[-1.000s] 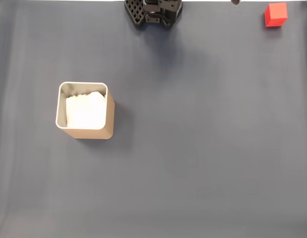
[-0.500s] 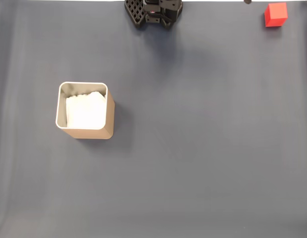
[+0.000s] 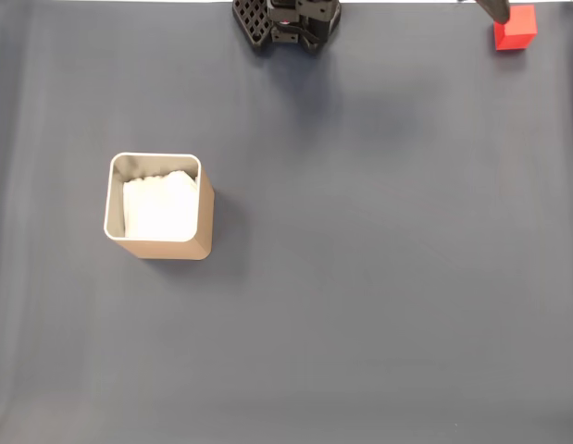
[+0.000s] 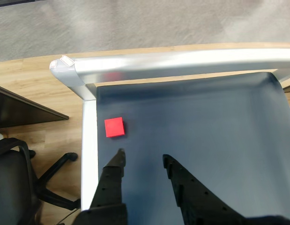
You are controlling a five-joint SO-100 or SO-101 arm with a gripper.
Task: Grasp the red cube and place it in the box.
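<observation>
The red cube sits on the dark grey mat at the far top right corner of the fixed view. A dark tip of my gripper pokes in from the top edge, just left of the cube and overlapping its upper left corner. In the wrist view the cube lies near the mat's left border, a little beyond and left of my gripper. The black fingers stand open with only mat between them. The tan box with white lining stands upright at the left middle of the fixed view, far from the cube.
The arm's black base sits at the top centre of the fixed view. In the wrist view a silver table rail runs past the cube, with wooden floor and a black office chair beyond the table's edge.
The dark gripper tip has moved right along the top edge of the fixed view and now reaches the red cube. Cube and box have not moved.
</observation>
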